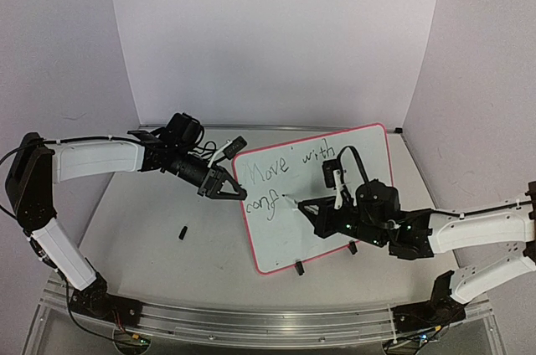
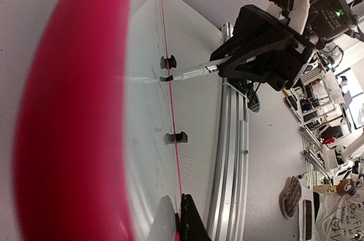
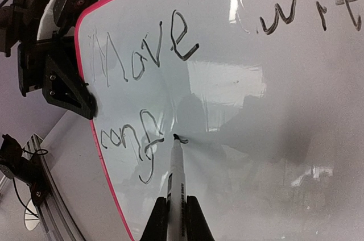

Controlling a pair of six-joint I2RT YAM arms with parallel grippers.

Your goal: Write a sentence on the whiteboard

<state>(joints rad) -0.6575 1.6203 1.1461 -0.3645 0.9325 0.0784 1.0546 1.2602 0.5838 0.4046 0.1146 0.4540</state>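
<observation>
The whiteboard (image 1: pixel 335 204) with its pink-red rim stands tilted on the table on two black clip feet (image 1: pixel 299 269). The sentence (image 1: pixel 289 167) reads "Move with" and, below it, "conf" (image 3: pixel 128 138). My left gripper (image 1: pixel 237 192) is shut on the whiteboard's left edge; in the left wrist view the near pink rim (image 2: pixel 170 99) is a wide blur. My right gripper (image 3: pixel 177 204) is shut on a white marker (image 3: pixel 176 175). The marker's black tip touches the board just right of the "f", at a short fresh stroke. The marker (image 2: pixel 193 72) also shows in the left wrist view.
A small black cap (image 1: pixel 182 231) lies on the table left of the board. An aluminium rail (image 1: pixel 268 317) runs along the near edge. White backdrop walls close in the back and both sides.
</observation>
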